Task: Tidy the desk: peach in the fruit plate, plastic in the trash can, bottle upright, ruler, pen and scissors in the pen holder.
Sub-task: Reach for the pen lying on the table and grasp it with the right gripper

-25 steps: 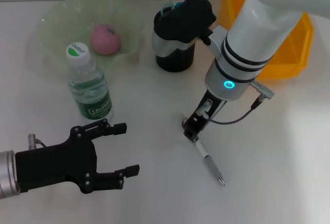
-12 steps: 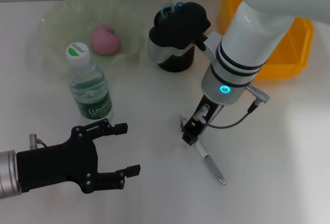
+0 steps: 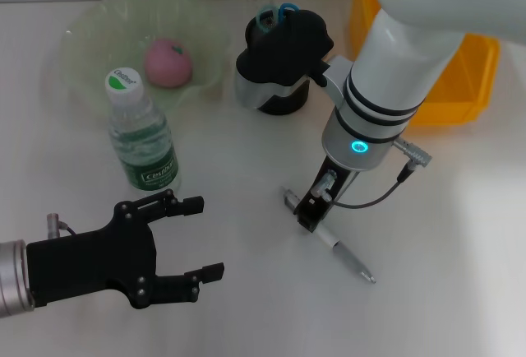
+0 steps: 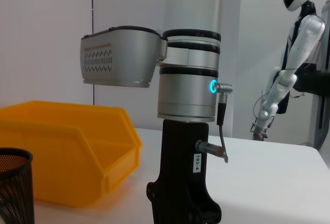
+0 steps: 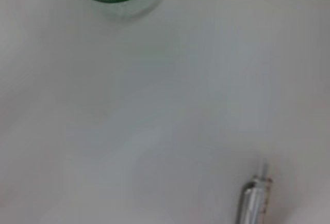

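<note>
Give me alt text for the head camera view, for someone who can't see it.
The right gripper is down on one end of a pen lying on the white desk. The open left gripper hovers near the front beside an upright water bottle. Behind are a peach in a green fruit plate, a black pen holder and a yellow bin.

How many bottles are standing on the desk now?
1. The bottle stands upright before the fruit plate, beyond the open left gripper. No other can be seen behind the right arm.
</note>
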